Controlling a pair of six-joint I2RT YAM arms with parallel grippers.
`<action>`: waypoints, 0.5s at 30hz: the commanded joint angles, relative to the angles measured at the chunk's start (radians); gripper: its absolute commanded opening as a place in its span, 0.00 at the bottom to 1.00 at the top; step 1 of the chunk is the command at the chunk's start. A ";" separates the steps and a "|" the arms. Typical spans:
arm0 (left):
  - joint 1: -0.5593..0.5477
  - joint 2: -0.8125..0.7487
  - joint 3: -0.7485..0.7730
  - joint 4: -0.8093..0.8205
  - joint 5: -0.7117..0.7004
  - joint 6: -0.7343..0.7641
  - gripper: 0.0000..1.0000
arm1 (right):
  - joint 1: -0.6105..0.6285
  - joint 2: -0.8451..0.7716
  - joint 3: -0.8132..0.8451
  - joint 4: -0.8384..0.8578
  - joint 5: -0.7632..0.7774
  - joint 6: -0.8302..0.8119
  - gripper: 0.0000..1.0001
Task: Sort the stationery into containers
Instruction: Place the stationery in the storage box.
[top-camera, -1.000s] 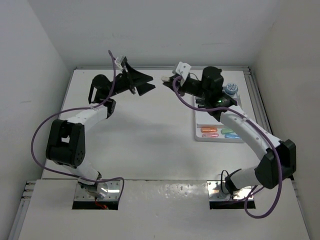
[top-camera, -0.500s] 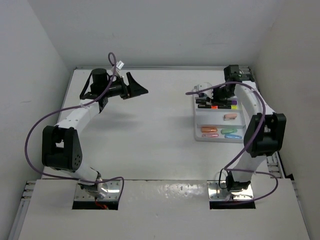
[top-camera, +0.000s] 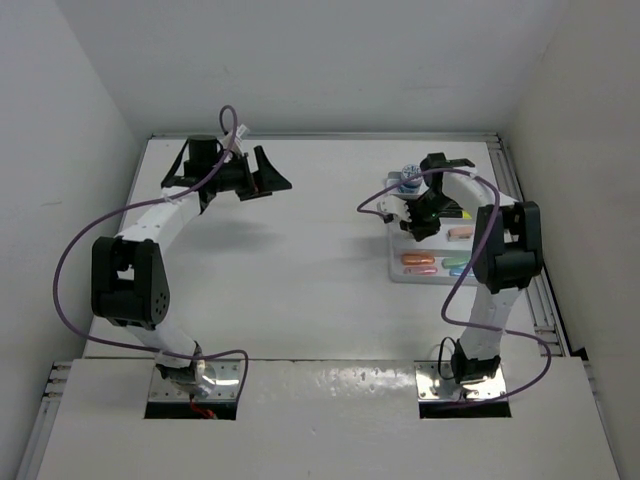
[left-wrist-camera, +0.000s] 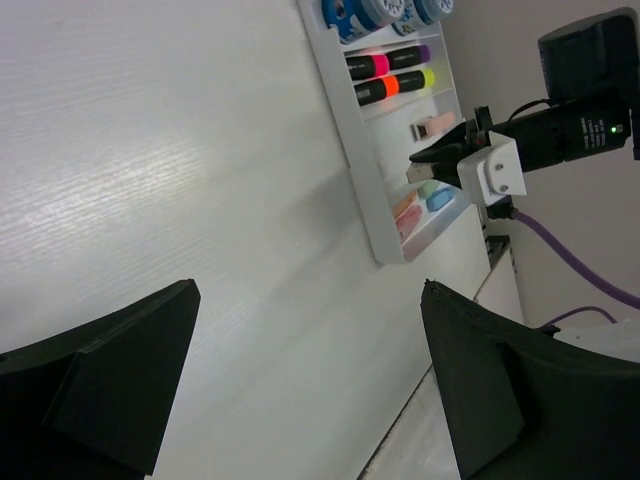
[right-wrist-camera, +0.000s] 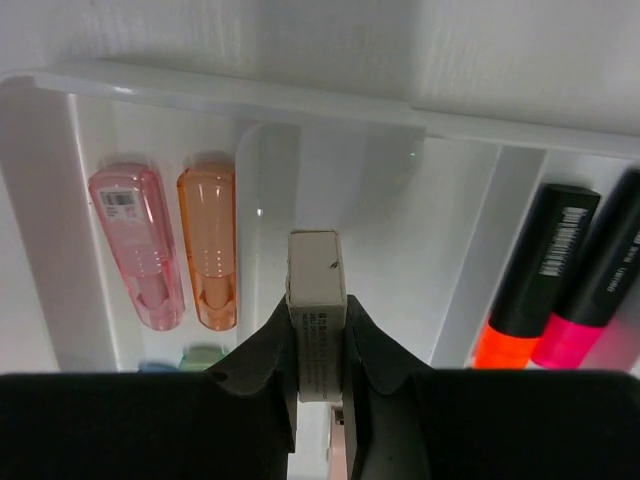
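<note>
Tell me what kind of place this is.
Probably a robot lab test cell: plain white walls box in a white table, left arm and right arm are bolted at its near edge, and a divided tray holds stationery.

Your glossy white plastic tray (right-wrist-camera: 250, 95) holds, at seven o'clock, a translucent pink plastic stub (right-wrist-camera: 140, 245) and a translucent orange plastic stub (right-wrist-camera: 207, 245). The matt black right end effector (right-wrist-camera: 317, 330) pinches a dull beige block (right-wrist-camera: 316, 270).
</note>
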 joint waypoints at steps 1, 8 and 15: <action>0.016 -0.015 0.049 -0.073 -0.039 0.086 1.00 | -0.007 0.031 0.022 0.028 0.025 0.009 0.00; 0.010 -0.034 0.014 -0.064 -0.090 0.087 1.00 | -0.004 0.087 0.053 0.026 0.058 0.007 0.03; 0.009 -0.008 0.115 -0.199 -0.160 0.207 1.00 | -0.007 0.089 0.053 0.010 0.097 0.015 0.51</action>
